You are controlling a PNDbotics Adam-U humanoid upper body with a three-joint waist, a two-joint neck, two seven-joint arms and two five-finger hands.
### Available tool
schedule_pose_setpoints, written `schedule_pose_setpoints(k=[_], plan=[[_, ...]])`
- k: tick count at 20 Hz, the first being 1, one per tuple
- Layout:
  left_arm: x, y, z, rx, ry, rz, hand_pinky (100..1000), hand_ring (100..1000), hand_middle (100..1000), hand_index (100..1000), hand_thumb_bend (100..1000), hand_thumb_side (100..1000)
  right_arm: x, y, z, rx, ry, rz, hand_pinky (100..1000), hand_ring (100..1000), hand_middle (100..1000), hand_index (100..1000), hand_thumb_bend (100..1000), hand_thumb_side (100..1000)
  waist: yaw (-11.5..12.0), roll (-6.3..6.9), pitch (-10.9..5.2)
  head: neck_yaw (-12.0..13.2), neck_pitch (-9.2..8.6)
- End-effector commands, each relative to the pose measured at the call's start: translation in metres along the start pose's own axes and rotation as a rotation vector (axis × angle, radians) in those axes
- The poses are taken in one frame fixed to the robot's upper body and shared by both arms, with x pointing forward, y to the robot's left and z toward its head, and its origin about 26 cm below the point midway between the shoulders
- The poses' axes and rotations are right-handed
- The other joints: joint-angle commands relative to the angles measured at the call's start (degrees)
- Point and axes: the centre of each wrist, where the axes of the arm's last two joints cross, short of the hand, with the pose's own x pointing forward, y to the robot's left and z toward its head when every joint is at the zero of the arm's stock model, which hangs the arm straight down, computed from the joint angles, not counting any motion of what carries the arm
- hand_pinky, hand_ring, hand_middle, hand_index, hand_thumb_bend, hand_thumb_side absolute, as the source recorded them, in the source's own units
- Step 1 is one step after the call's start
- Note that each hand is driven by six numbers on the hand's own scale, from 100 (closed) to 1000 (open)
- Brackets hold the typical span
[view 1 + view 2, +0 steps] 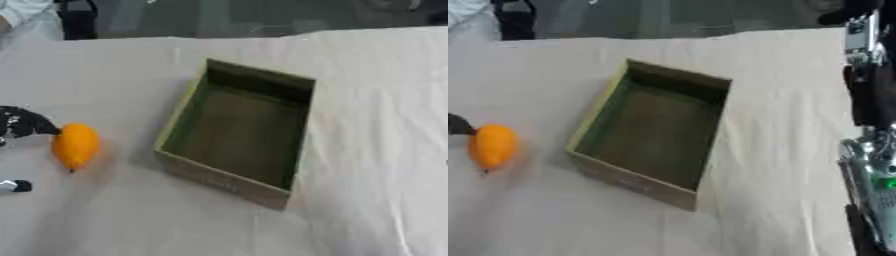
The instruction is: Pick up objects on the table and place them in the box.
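The counter (385, 150) is draped in a pale, slightly creased cloth; on it, a little right of the middle in the left eye view, sits an olive-green box (179, 127), open at the top and turned somewhat askew, its inside dark and holding nothing that I can make out; its near wall looks brownish and worn.

Well to the left of the box, apart from it, lies an orange object (75, 145), oval and smooth, tapering to a point at its near end; it rests on the cloth, not in the box.

The left robot hand (22, 123) comes in from the left edge, black with pale flecks; one dark finger reaches to the upper left of the orange object and seems to touch it or very nearly; another small dark and silver tip (15, 186) shows lower down at the same edge, clear of the fruit-like shape; so little of the hand is in view that I cannot tell whether its fingers are spread or curled.

In the right eye view the right arm (871, 150) runs down the right edge, black above and silver below with a small green light; the right robot hand itself shows in part at that same edge.
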Motion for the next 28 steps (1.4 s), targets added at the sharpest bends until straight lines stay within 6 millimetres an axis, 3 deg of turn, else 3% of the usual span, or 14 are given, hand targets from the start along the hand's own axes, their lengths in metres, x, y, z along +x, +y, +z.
schedule_pose_setpoints(k=[1, 6, 18, 24, 28], plan=[[-0.013, 0.036, 0.018, 0.068, 0.046, -0.067, 838, 879, 826, 950, 548, 566, 0.007, -0.001, -0.006, 0.012, -0.035, -0.003, 545, 837, 562, 781, 287, 682, 0.1, 0.09, -0.88, -0.2, -0.69], [-0.015, 0.047, 0.018, 0.129, 0.077, -0.059, 845, 885, 832, 981, 554, 565, 0.008, 0.001, -0.007, 0.019, -0.041, -0.013, 546, 837, 563, 782, 285, 681, -0.3, 0.28, -0.61, 0.4, -1.20], [-0.027, 0.015, 0.000, 0.032, 0.107, 0.116, 862, 856, 814, 1000, 610, 670, 0.011, 0.004, -0.012, 0.030, -0.060, -0.028, 546, 839, 558, 782, 281, 679, -1.7, 0.47, 0.91, 1.9, -2.67], [-0.027, 0.015, -0.006, 0.030, 0.097, 0.176, 858, 841, 800, 964, 580, 632, 0.011, 0.004, -0.012, 0.029, -0.060, -0.031, 547, 840, 556, 783, 278, 678, -1.9, 0.48, 1.24, 1.9, -2.80], [-0.025, 0.012, -0.010, 0.016, 0.078, 0.219, 860, 826, 789, 956, 527, 550, 0.011, 0.004, -0.012, 0.024, -0.054, -0.028, 547, 842, 555, 782, 275, 677, -1.9, 0.47, 1.24, 1.9, -2.76]])
